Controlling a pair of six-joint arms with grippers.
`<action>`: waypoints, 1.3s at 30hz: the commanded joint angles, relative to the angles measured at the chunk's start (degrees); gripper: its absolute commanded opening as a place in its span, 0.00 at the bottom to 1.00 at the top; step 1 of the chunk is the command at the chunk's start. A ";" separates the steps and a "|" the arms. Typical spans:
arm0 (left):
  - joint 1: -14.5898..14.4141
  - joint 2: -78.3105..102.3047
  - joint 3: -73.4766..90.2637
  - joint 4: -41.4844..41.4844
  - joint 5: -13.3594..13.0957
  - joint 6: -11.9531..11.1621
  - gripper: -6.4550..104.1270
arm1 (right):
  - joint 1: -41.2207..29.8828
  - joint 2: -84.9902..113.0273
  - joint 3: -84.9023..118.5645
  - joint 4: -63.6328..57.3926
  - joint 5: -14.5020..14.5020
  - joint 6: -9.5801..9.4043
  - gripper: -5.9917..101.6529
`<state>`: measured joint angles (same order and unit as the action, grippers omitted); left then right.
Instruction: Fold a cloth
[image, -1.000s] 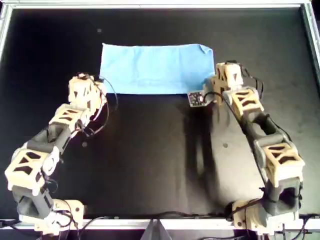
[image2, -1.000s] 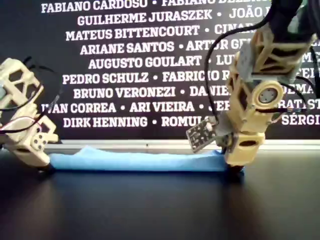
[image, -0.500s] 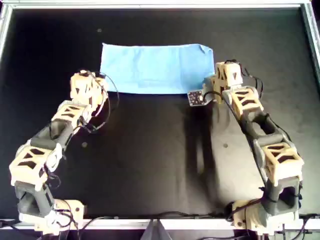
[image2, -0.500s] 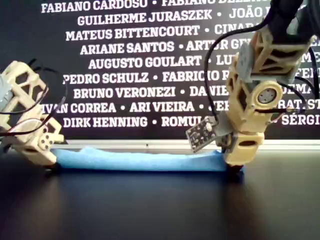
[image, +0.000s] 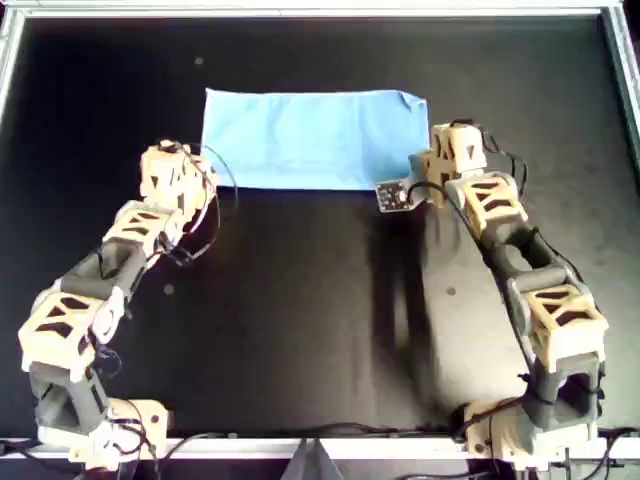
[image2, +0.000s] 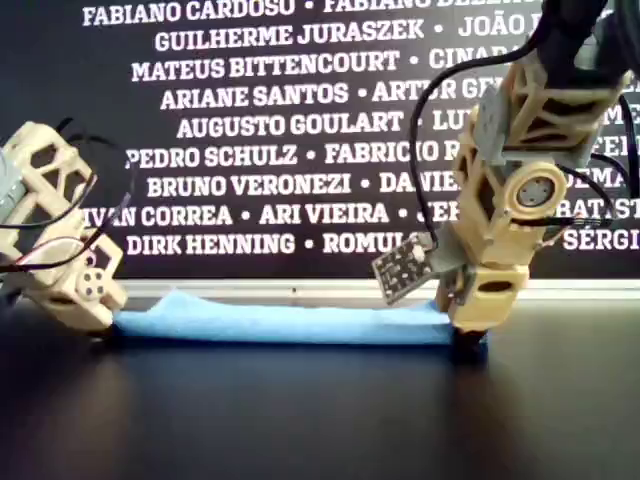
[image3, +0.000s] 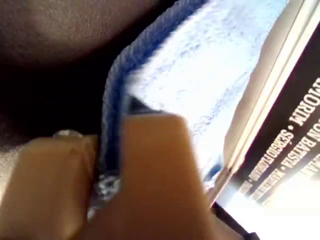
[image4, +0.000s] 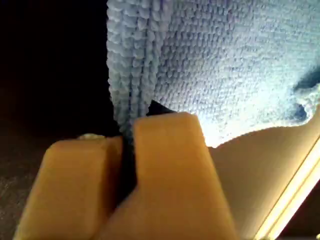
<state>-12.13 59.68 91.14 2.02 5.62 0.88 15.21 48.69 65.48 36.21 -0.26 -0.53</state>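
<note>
First wrist view has my first gripper (image3: 107, 165) clamped on the thick blue edge of the cloth (image3: 200, 75), the fabric caught between the two tan fingers (image3: 150, 175). The second wrist view shows the same kind of hold: my second gripper (image4: 127, 150) is pinched on an edge where several layers of knit stack together. That stack suggests the cloth is already doubled over. Seen from above, it lies as a long flat band (image: 315, 138) on the far part of the black table (image: 300, 320), with one arm's tip at its near left corner and the other's at its near right corner. I cannot tell from the wrist views which arm is first. Holding both near corners at once, low against the table (the exterior view shows the band (image2: 280, 322) lying flat between them), probably keeps the layers from slipping apart. It would also let the edge be lifted evenly for a further fold. A small upturned flap sits at the far right corner. Behind the table hangs a banner of names (image2: 250, 130). No container of any kind is in view, so nothing sits inside anything.
</note>
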 joint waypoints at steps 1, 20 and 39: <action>-1.41 1.32 -1.05 -0.09 -0.26 -0.18 0.04 | -0.44 0.70 -4.39 1.14 0.18 0.18 0.05; -1.49 18.28 14.59 0.35 -0.26 0.70 0.04 | -0.53 14.41 7.73 2.55 0.18 0.53 0.05; -2.11 41.84 36.21 0.35 0.62 0.79 0.04 | 0.35 42.36 37.00 2.55 0.09 0.35 0.05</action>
<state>-14.06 95.71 126.83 2.64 6.15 1.32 15.47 85.25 102.13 37.62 -0.26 0.18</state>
